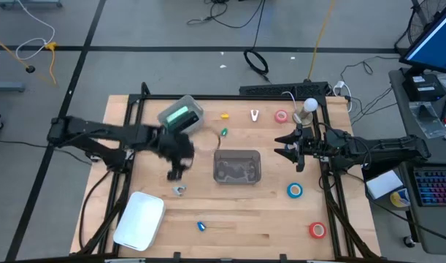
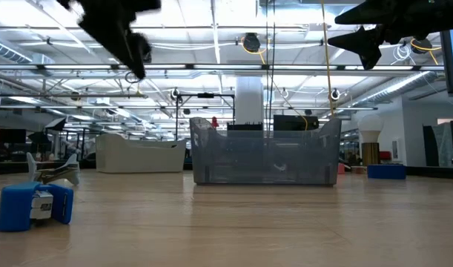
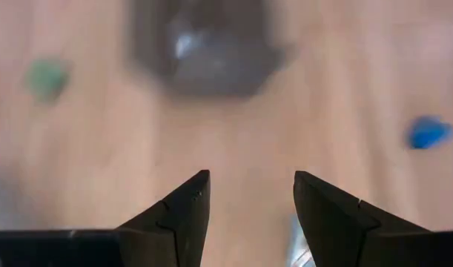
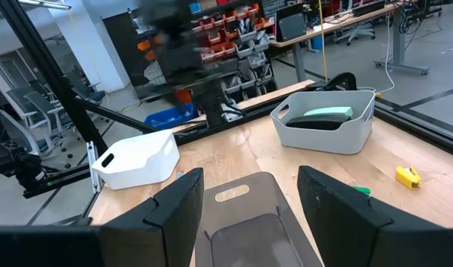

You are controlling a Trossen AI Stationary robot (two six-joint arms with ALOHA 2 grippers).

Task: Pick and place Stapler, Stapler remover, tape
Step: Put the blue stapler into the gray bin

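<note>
The mint-green stapler (image 1: 180, 115) lies in a light grey bin (image 1: 193, 109) near the table's far edge, also seen as the stapler (image 4: 326, 113) in the right wrist view. Tape rolls lie flat on the table's right part: a red one (image 1: 282, 115), a blue one (image 1: 295, 191) and another red one (image 1: 317, 230). A small silvery thing (image 1: 179, 190), perhaps the staple remover, lies just near of my left gripper (image 1: 176, 174), which is open, points down and hovers over the wood (image 3: 251, 176). My right gripper (image 1: 281, 146) hovers open beside the middle bin (image 4: 250, 174).
A smoky translucent bin (image 1: 237, 166) stands mid-table. A white bin (image 1: 139, 219) sits at the near left. Small items lie scattered: a blue piece (image 1: 201, 226), a green piece (image 1: 224, 132), a yellow piece (image 1: 224, 115) and a white clip (image 1: 254, 115). A black frame borders the table.
</note>
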